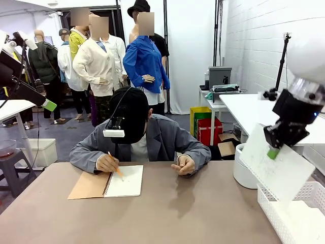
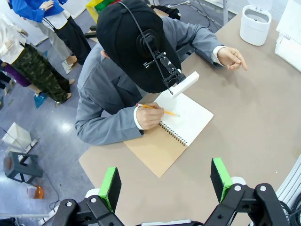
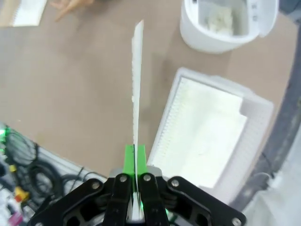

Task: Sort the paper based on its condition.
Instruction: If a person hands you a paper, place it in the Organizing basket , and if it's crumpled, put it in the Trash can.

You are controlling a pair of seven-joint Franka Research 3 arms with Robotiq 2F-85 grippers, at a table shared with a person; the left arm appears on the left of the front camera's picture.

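My right gripper [image 1: 274,152] is shut on a flat white sheet of paper [image 1: 277,163], held up in the air over the white basket [image 1: 284,216] at the table's right edge. In the right wrist view the paper [image 3: 137,80] stands edge-on between the green pads, above the basket [image 3: 254,117], which holds flat sheets. A crumpled paper ball [image 3: 216,21] lies inside the round white bin [image 3: 197,40]. My left gripper [image 2: 164,186] hangs open high over the table, with nothing between its fingers. A person writes with a pencil in a spiral notebook [image 1: 107,183].
The round white bin [image 1: 242,175] stands beside the basket at the right. The person's other hand [image 1: 183,165] rests on the table near the middle. The brown tabletop [image 1: 177,213] in front of the notebook is bare.
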